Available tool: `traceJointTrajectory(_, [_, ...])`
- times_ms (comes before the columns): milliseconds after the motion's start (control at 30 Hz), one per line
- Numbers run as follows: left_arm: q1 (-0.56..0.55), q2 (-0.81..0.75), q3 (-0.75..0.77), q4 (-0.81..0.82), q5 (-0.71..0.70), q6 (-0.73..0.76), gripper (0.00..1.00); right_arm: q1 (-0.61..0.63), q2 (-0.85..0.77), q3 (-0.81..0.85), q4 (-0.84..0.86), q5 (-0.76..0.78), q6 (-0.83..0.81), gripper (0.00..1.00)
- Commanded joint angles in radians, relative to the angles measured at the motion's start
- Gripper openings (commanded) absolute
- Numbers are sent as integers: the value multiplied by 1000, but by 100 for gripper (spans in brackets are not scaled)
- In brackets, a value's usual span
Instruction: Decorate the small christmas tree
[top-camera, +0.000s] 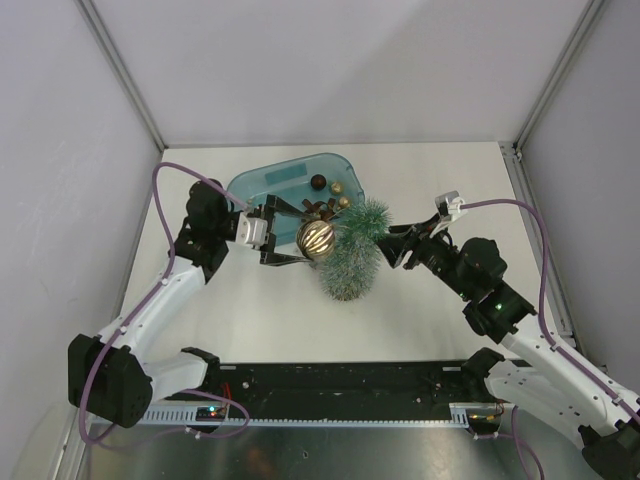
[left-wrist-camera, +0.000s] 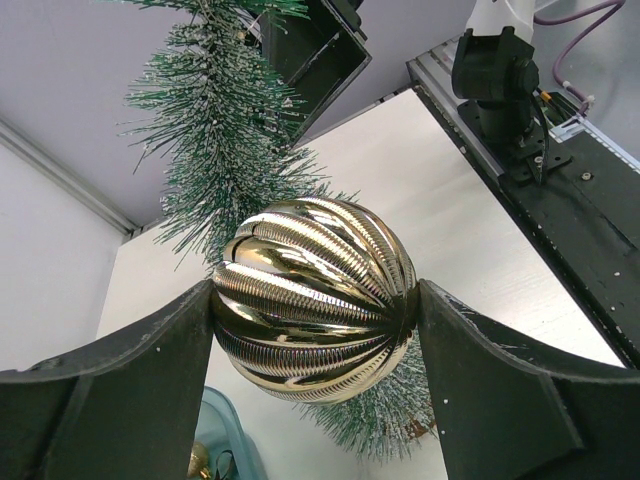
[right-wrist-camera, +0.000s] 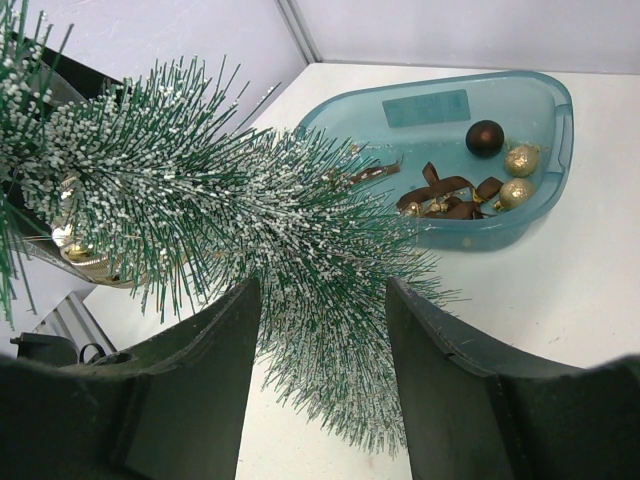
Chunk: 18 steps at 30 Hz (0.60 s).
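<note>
The small christmas tree (top-camera: 352, 262) stands upright in the middle of the table, its frosted green needles spreading wide. My right gripper (top-camera: 392, 245) is part open beside its bristly upper part; in the right wrist view the needles (right-wrist-camera: 250, 200) fill the gap between the fingers of the gripper (right-wrist-camera: 322, 300). My left gripper (top-camera: 305, 240) is shut on a ribbed gold ball (top-camera: 316, 240), pressed against the tree's left side. In the left wrist view the ball (left-wrist-camera: 315, 300) sits clamped between both fingers of that gripper (left-wrist-camera: 315, 315), with the tree (left-wrist-camera: 220, 130) right behind it.
A translucent blue tub (top-camera: 270, 185) stands behind the tree, seen too in the right wrist view (right-wrist-camera: 430, 110). It holds a dark brown ball (right-wrist-camera: 485, 137), small gold ornaments (right-wrist-camera: 520, 160) and brown ribbons (right-wrist-camera: 450, 195). The black base rail (top-camera: 330, 385) runs along the near edge.
</note>
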Motion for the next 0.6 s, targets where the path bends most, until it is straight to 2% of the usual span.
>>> traceJointTrajectory(0, [-9,-21,12,31,7,-11,62,6,0,45,52,-6,-19,58])
traceJointTrajectory(567, [-41,-8,46,89,11,-15,63,8,14,45,60,-15,-21,58])
